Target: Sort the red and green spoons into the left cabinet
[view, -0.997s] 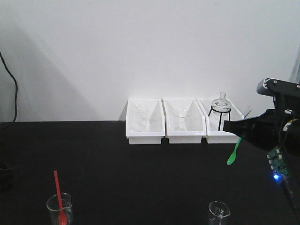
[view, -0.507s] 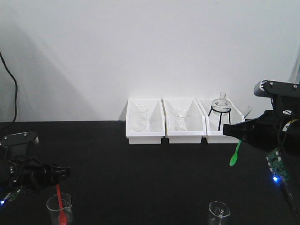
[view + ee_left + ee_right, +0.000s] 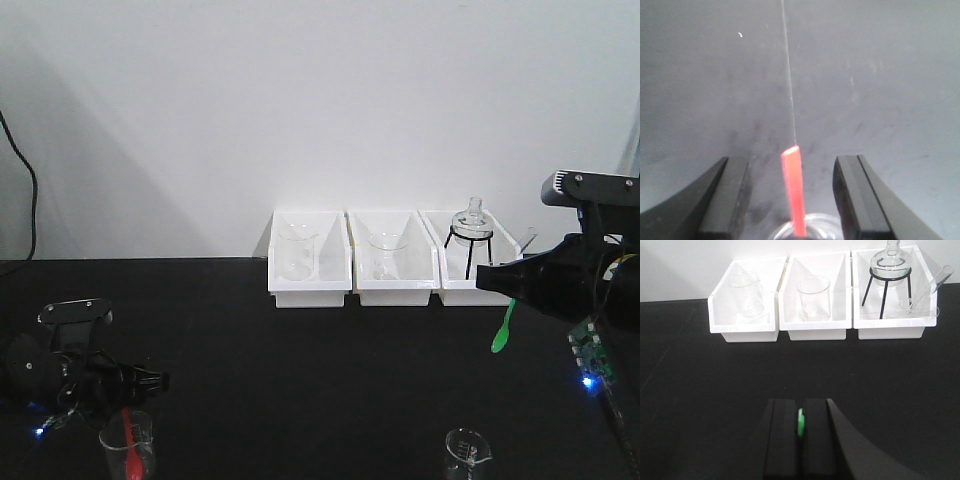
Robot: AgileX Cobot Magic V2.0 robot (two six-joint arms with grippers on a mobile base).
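Red spoon [image 3: 794, 195] inside parted left hand [image 3: 786, 160]

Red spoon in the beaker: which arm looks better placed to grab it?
Left. The left gripper, open, flanks the handle of the red spoon; the right gripper, across the table, is shut on the green spoon.

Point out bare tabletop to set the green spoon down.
Free: black tabletop centre, from the white bins to the right beaker. Crowded: front left, left gripper over the left beaker holding the red spoon; bins all hold glassware.
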